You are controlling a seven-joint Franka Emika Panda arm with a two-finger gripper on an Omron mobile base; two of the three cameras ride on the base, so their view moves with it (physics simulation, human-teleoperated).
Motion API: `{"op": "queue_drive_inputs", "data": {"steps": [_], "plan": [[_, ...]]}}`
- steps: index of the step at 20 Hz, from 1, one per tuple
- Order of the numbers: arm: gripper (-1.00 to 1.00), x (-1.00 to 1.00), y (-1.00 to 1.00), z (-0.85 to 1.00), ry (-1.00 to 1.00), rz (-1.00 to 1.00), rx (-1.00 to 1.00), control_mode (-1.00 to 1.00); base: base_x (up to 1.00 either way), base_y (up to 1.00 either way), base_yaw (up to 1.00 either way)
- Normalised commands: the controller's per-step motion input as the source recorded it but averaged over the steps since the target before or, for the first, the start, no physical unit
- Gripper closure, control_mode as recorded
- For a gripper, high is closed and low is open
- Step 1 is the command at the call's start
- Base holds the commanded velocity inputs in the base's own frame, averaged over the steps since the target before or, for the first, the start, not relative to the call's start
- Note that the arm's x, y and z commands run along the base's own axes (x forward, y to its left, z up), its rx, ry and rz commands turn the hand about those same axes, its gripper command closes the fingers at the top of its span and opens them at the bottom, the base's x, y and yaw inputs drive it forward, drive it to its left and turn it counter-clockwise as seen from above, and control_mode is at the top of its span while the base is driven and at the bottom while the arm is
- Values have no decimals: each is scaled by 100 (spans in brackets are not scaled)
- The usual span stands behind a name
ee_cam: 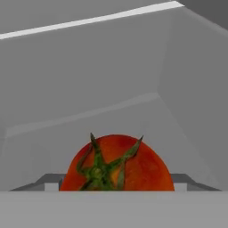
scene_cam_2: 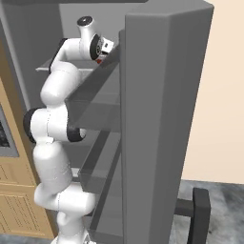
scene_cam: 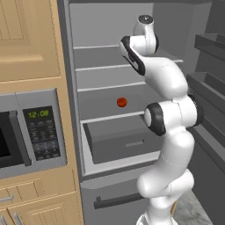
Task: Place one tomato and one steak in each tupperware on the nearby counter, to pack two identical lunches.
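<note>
The arm reaches deep into the open fridge point(scene_cam: 114, 66). A tomato point(ee_cam: 116, 164) sits right at the gripper, seemingly clasped between its fingers. Another tomato point(scene_cam: 121, 102) rests on a lower shelf point(scene_cam: 110, 117).

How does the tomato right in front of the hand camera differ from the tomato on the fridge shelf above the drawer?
The near tomato is held higher up between the gripper's fingers, where the arm reaches; the lower tomato lies alone just above the drawer, away from the arm. The near tomato shows a green stem star; the lower tomato is too small to show one. Both are round, red-orange, inside the open fridge.
</note>
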Motion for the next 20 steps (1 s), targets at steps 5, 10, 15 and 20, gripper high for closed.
{"op": "queue_drive_inputs", "data": {"steps": [5, 10, 15, 20], "plan": [[100, -98, 23, -43, -42, 6, -3, -100, 0, 0, 0], [100, -100, 9, 42, -22, 7, 0, -100, 0, 0, 0], [100, -97, 2, 67, -5, 6, 0, -100, 0, 0, 0], [100, -98, 4, 60, 0, 11, 0, -100, 0, 0, 0]]}}
